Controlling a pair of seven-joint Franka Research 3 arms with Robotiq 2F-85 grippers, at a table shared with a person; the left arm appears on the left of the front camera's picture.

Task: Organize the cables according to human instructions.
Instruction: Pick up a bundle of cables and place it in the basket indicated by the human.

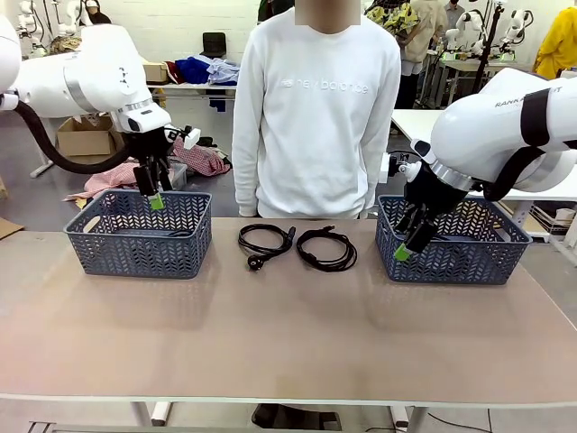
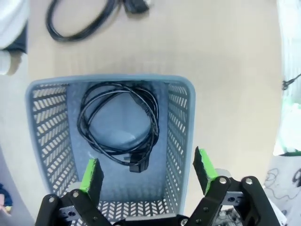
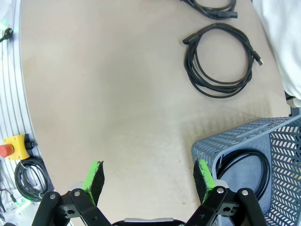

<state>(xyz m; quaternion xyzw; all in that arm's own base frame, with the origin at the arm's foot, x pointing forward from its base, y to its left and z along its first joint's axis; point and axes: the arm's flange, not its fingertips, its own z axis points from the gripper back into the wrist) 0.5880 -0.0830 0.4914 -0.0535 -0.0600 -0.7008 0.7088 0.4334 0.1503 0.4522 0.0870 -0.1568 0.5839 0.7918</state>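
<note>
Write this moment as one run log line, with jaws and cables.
left gripper: jaws open above left basket | right gripper: jaws open at right basket corner | left-basket cable, right-basket cable: inside | two table cables: between baskets

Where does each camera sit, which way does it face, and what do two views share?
Front view: fixed between the arms, facing across the table at the person; left arm and right arm show.
Left wrist view: on the left wrist, looking down into the left basket holding a coiled cable; its open jaws show.
Right wrist view: on the right wrist, looking down at the table beside the right basket; its open jaws show.
Shared: front and right wrist views show the same loose cable.
</note>
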